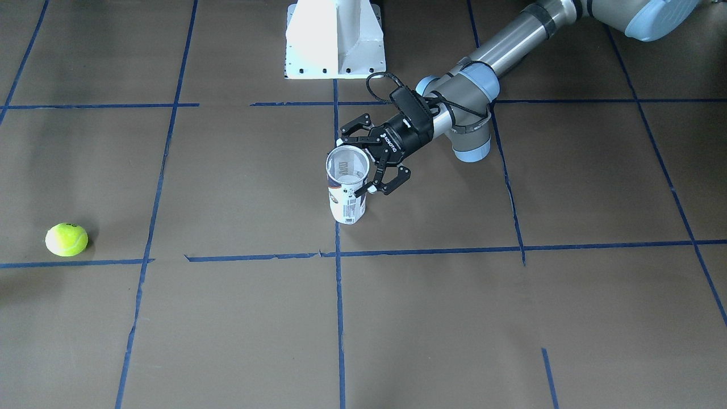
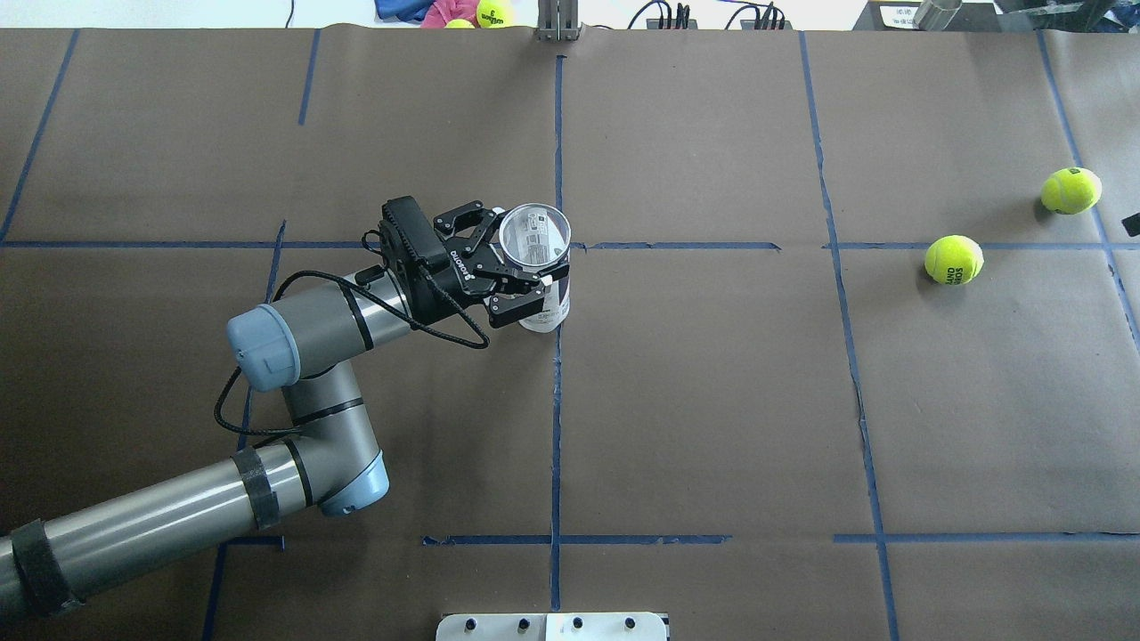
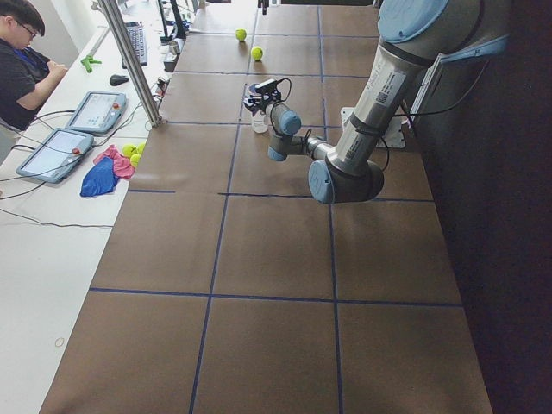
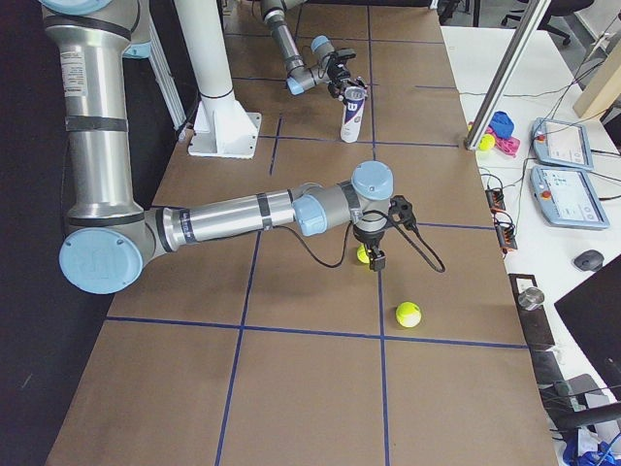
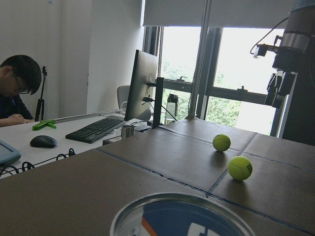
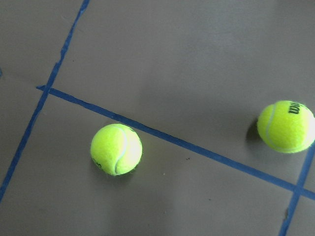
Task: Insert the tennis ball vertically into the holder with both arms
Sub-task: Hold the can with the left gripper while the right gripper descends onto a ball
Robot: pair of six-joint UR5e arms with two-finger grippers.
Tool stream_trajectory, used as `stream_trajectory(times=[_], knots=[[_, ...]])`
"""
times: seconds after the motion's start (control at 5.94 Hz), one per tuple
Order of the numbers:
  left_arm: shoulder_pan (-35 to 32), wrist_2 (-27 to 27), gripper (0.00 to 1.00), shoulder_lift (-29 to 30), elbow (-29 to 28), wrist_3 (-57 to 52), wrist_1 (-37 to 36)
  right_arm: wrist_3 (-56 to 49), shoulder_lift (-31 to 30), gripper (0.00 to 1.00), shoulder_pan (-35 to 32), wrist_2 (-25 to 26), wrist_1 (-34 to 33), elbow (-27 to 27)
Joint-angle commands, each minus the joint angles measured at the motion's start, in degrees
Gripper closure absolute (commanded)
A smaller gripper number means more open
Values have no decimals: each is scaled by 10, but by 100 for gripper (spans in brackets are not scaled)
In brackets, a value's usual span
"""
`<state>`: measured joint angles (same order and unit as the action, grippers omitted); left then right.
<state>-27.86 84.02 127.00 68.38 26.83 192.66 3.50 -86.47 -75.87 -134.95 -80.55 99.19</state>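
Observation:
The holder (image 1: 346, 200), a clear tube with a white and navy label, stands upright near the table's middle, open end up. It also shows in the overhead view (image 2: 549, 305). My left gripper (image 1: 356, 166) (image 2: 524, 260) is shut on its upper part from the side. Two tennis balls (image 2: 953, 259) (image 2: 1071, 190) lie on the table at my far right. The right wrist view looks down on both balls (image 6: 116, 149) (image 6: 285, 126). My right gripper (image 4: 375, 260) hangs above the nearer-to-centre ball (image 4: 363, 254). It is open.
The white pedestal base (image 1: 335, 40) stands at my edge of the table. An operator (image 3: 21, 52) sits at a side desk with tablets, cloths and spare balls (image 3: 129, 153). A metal pole (image 3: 129, 60) rises at the table's far edge.

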Motion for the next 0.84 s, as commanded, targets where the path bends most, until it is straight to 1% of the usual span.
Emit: stream_trajectory(times=[0.0,0.34,0.51,0.67], knots=[[1,0,7,1,1,0,-1,4,45,0,42,6,2,-44],[0,0,7,1,1,0,-1,4,46,0,73,18,2,-47],[0,0,7,1,1,0,-1,4,65,0,91,40,2,-61],[0,0,7,1,1,0,-1,4,80,0,105,45,2,-80]])
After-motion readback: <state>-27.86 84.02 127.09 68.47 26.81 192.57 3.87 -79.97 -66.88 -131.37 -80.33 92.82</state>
